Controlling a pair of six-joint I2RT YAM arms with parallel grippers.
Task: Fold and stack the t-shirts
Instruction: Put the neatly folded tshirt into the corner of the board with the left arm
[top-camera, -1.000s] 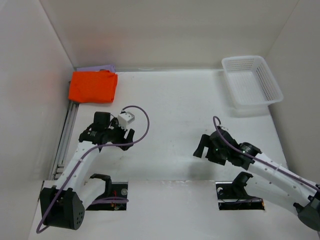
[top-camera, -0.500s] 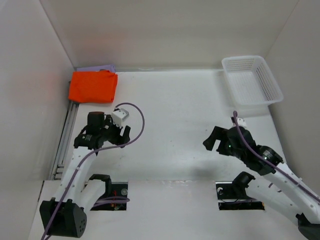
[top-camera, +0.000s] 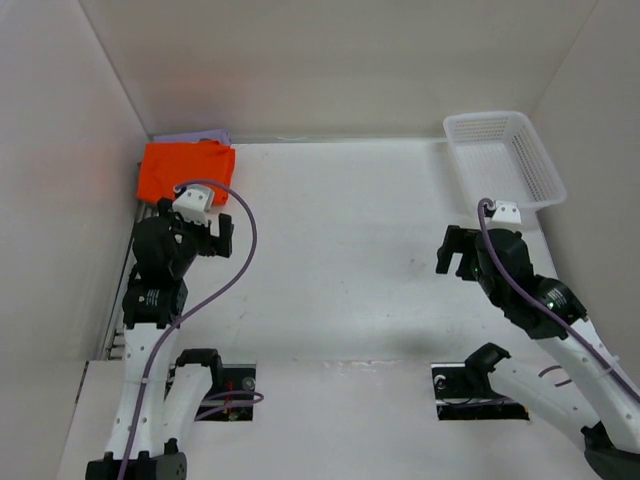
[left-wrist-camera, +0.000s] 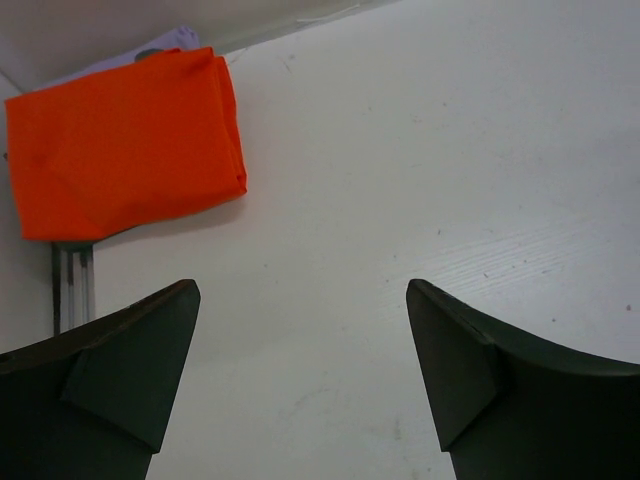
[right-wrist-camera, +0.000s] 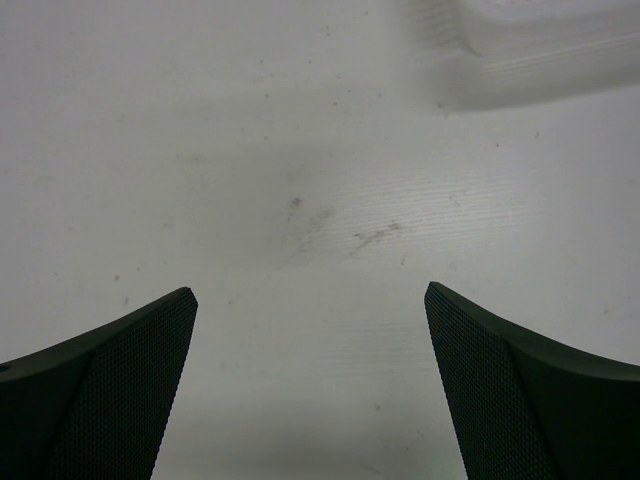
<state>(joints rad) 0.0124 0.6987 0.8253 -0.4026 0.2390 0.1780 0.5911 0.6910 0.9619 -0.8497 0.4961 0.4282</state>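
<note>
Both jaw pairs gape empty; I'd lift the left gripper (left-wrist-camera: 300, 288) straight up, clear of the orange t-shirt (left-wrist-camera: 125, 140) ahead-left.

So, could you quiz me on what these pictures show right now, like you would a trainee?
1. True or false: the orange t-shirt lies folded in the far left corner of the table.
2. What colour is the fabric peeking out from behind the orange t-shirt? A green, B lavender, C red.
3. Fill in: the left gripper and the right gripper both stand ____, with nothing between their fingers.

Key: 1 true. 2 B, a strip of lavender fabric shows at its far edge. 3 open.
</note>
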